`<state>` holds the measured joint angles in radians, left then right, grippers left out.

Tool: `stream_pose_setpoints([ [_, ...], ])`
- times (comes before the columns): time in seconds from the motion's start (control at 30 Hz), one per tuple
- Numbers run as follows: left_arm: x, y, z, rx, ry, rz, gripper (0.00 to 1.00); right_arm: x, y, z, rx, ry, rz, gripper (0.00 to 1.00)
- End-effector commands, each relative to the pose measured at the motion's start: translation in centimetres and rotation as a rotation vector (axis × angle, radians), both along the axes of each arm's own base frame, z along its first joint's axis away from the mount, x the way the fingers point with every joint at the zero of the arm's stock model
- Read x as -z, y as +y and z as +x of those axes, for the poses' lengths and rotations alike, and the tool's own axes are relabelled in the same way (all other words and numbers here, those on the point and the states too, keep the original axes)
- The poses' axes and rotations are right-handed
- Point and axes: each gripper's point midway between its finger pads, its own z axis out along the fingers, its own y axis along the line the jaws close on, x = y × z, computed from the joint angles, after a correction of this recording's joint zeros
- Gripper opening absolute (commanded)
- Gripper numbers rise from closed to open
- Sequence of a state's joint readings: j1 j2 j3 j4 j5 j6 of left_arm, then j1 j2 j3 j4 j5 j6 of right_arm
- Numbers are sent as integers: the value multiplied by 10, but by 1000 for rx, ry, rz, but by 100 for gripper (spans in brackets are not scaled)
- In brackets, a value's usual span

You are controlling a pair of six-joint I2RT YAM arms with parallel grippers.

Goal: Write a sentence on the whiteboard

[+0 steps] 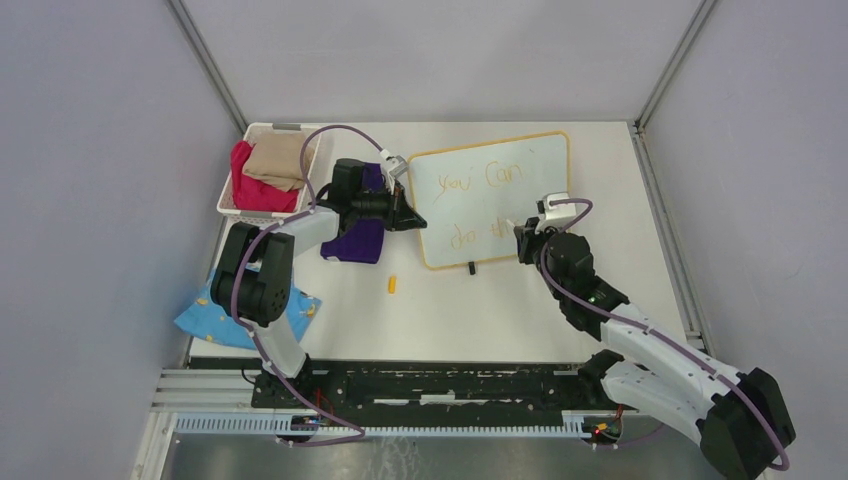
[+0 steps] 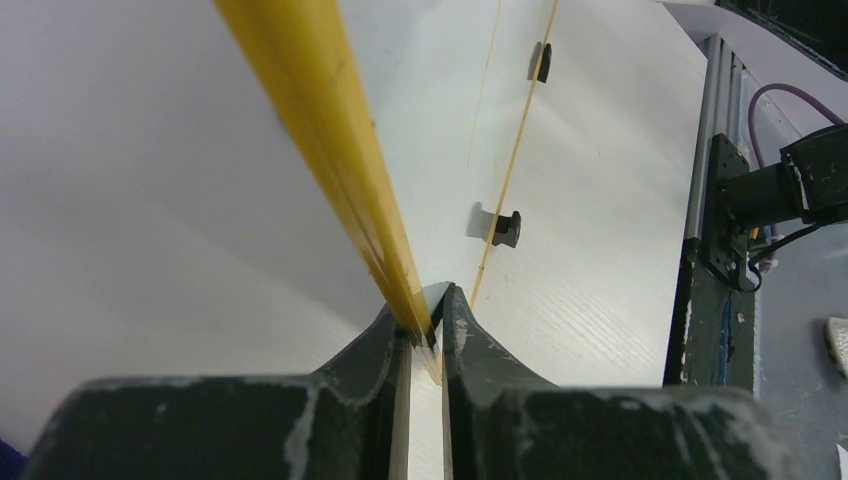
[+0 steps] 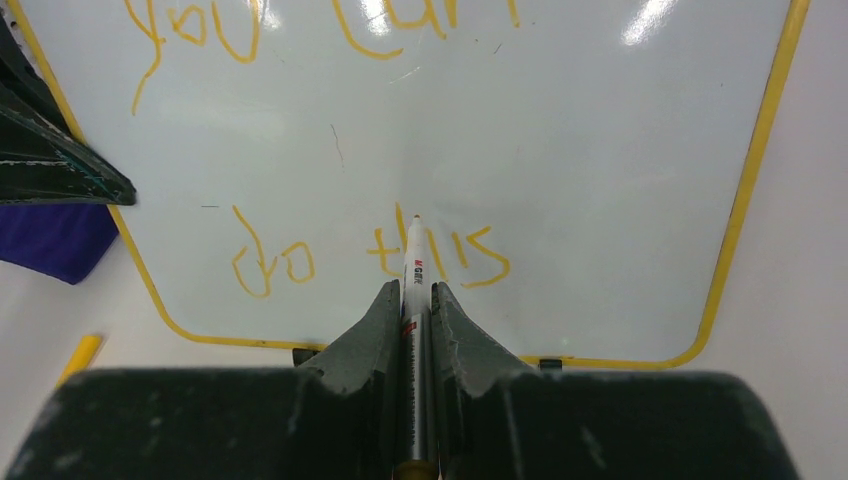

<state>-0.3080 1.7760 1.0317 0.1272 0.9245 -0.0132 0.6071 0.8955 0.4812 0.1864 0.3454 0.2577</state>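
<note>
1. Mid-table, far side: whiteboard (image 1: 540,175) sits with its long axis left-right, text upright toward the arms.
2. Sentence (image 3: 480,262) reads "you Can do this". Looks done; only lift-off left, I'd say.
3. Left gripper (image 2: 428,318) pinches the board's left frame edge. Right gripper (image 3: 410,292) is clamped on the marker (image 3: 414,262), tip at "this".

I get bright, even overhead light, glare patches along the whiteboard (image 3: 450,150) top, and a blurred left wrist close-up.
</note>
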Motion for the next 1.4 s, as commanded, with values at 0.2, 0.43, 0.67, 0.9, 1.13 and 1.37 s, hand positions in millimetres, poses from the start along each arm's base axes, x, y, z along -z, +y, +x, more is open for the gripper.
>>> stream_pose_setpoints([
  [0.2,56,8,2,-36,-32,199,2,-17,-8,12,85,-36,53,0],
  [0.43,56,8,2,-36,-30,198,2,-14,-9,14,93,-28,56,0],
  [0.67,55,7,2,-34,-33,199,2,-15,-7,17,95,-29,63,0],
  [0.9,55,7,2,-34,-31,199,2,-15,-8,18,103,-33,67,0],
  [1.13,57,8,2,-35,-28,202,2,-18,-6,21,100,-38,73,0],
  [1.37,57,7,2,-34,-28,204,2,-18,-7,23,103,-36,70,0],
])
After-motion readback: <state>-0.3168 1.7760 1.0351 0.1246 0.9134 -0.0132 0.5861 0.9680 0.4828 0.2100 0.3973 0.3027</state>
